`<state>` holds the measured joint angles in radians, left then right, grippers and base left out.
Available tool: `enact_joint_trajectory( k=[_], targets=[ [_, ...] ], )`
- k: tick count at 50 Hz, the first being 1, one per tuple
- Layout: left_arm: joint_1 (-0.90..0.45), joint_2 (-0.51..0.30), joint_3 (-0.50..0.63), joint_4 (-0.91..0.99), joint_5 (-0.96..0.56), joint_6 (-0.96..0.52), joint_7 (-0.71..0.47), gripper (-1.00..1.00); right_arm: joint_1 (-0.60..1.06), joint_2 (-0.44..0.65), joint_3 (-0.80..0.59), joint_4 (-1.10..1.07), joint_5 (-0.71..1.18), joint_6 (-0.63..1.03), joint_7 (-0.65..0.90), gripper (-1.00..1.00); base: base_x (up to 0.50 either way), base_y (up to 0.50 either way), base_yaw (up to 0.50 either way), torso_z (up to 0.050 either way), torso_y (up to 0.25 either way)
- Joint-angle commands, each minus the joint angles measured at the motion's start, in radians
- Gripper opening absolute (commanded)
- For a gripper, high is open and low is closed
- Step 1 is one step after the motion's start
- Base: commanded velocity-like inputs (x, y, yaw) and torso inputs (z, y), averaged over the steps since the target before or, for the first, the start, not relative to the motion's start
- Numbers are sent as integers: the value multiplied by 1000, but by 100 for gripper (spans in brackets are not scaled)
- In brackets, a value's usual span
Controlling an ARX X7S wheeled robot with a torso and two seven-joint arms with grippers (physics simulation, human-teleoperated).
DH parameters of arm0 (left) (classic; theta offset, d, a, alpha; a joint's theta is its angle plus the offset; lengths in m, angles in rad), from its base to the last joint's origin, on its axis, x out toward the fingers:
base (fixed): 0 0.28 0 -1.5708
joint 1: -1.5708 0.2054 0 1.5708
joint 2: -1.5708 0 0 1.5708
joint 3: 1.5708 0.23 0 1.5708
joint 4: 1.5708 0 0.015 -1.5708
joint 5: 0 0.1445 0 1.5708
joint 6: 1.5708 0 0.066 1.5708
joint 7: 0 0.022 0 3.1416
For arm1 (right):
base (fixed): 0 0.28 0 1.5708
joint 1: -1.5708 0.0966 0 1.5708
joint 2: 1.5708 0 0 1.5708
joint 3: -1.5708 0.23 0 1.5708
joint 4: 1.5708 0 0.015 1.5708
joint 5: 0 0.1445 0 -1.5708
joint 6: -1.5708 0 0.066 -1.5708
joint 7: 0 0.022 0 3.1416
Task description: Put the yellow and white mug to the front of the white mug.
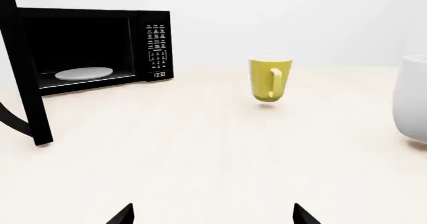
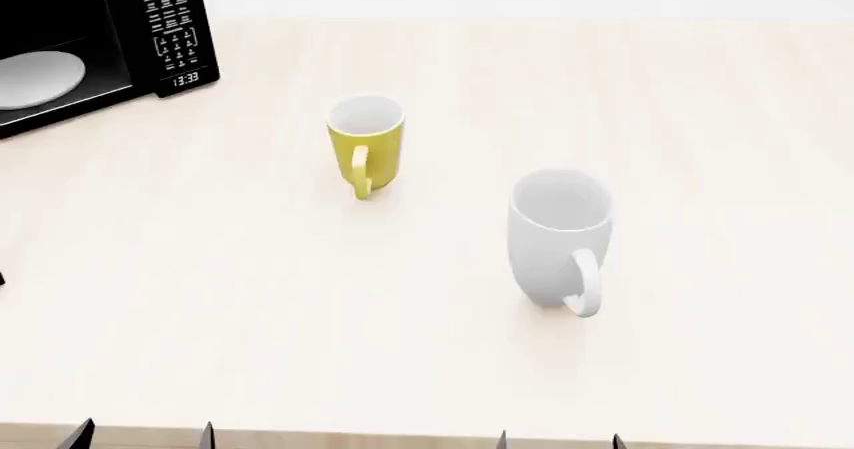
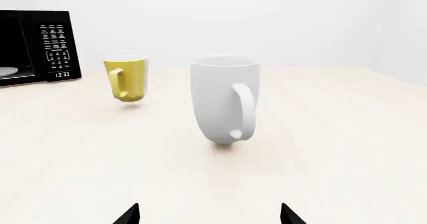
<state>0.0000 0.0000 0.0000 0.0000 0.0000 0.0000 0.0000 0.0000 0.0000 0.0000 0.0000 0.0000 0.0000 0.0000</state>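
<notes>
Both grippers show only as dark fingertip points at the near table edge. Left gripper (image 2: 143, 435): tips apart, spread, nothing between them, touching nothing. Right gripper (image 2: 559, 440): same, tips spread, empty.

Count: two mugs, one microwave, one plate, one table (image 2: 240, 309).

White mug (image 2: 559, 237) as landmark: upright, handle toward the robot, ahead of the right gripper and well apart from it. Yellow mug (image 2: 364, 146): upright, behind and left of the white mug, apart from it, handle toward the robot. Microwave (image 2: 94, 44): far left of the white mug, beyond the yellow mug, door open, plate (image 2: 34, 77) inside.
</notes>
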Motion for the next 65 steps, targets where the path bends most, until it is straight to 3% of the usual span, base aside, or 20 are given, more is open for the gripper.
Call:
enact_joint_trajectory(
  k=[1,19,31,41,53,65],
  targets=[
    [6,-16,17,40,-13,-16,-22,100,7,11,-8,16,33,-6,29,100,0,0,0,0,0],
    [-6,-61,50,7,-60,6,-74,100,11,60,-59,-13,103,14,58,100,0,0,0,0,0],
    [-12,-84,56,-5,-69,13,-99,100,-20,135,96,-127,170,49,146,100,0,0,0,0,0],
    [-2,-100,64,20,-92,14,-105,100,-28,147,107,-165,141,97,209,100,0,0,0,0,0],
    [5,-123,65,50,-99,8,-123,100,-9,164,165,-165,250,114,181,100,14,0,0,0,0],
    [5,-135,71,52,-113,13,-131,100,1,168,190,-176,352,148,155,100,484,-175,0,0,0]
  ],
)
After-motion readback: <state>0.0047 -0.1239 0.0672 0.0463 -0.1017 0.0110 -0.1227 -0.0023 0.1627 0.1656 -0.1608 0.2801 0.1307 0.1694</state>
